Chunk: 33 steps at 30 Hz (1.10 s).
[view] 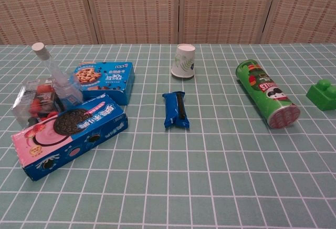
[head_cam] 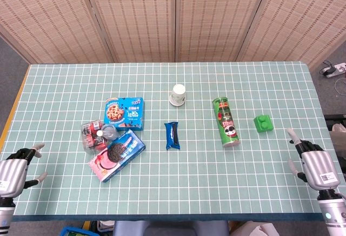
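The table [head_cam: 270,165] carried two cookie boxes: one blue box [head_cam: 125,112] and one pink-and-blue box [head_cam: 117,154]. There was one small blue snack packet [head_cam: 172,135], one paper cup [head_cam: 178,94], one green chip can [head_cam: 226,122], one green block [head_cam: 263,123], one clear bottle [view: 55,74] and one red-and-clear pack [view: 34,103].
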Each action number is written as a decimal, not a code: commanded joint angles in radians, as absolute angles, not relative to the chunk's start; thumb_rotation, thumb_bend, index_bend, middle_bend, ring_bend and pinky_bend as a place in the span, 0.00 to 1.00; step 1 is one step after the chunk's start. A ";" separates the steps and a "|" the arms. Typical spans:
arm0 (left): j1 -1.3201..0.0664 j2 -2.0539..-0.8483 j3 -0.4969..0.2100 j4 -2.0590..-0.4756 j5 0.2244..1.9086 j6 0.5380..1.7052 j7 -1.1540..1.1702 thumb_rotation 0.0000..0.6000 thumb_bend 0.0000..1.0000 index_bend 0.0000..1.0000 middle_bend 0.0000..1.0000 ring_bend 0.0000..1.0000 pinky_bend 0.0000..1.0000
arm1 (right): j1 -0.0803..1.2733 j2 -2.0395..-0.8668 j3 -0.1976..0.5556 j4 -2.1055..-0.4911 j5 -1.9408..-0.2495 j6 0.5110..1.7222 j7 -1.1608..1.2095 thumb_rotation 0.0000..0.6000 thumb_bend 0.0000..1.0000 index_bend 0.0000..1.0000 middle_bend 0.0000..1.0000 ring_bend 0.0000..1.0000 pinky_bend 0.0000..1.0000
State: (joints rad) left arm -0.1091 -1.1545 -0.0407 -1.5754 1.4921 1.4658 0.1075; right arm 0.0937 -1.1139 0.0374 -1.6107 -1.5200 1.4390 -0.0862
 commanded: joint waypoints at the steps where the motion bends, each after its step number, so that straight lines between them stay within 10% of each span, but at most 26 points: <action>1: -0.113 -1.159 -0.039 -1.572 1.494 1.460 0.106 1.00 0.17 0.28 0.43 0.31 0.43 | 0.091 -1.111 0.036 -1.617 -1.518 1.440 -0.088 1.00 0.36 0.03 0.30 0.29 0.38; 12: -0.150 -1.176 -0.041 -1.564 1.538 1.438 0.041 1.00 0.17 0.29 0.47 0.41 0.69 | 0.078 -1.093 0.040 -1.632 -1.527 1.472 -0.053 1.00 0.36 0.03 0.30 0.29 0.37; 19: -0.216 -1.198 -0.082 -1.544 1.571 1.419 -0.073 1.00 0.17 0.28 0.81 0.81 0.99 | 0.070 -1.077 0.041 -1.641 -1.538 1.491 -0.033 1.00 0.36 0.03 0.30 0.29 0.37; 23: -0.260 -1.186 -0.089 -1.569 1.558 1.349 -0.121 1.00 0.17 0.28 0.98 0.94 1.00 | 0.056 -1.062 0.040 -1.651 -1.555 1.524 -0.015 1.00 0.36 0.03 0.30 0.29 0.37; 33: -0.355 -1.193 -0.138 -1.604 1.433 1.186 -0.168 1.00 0.17 0.28 1.00 1.00 1.00 | 0.031 -1.030 0.040 -1.661 -1.582 1.580 0.045 1.00 0.36 0.10 0.30 0.29 0.37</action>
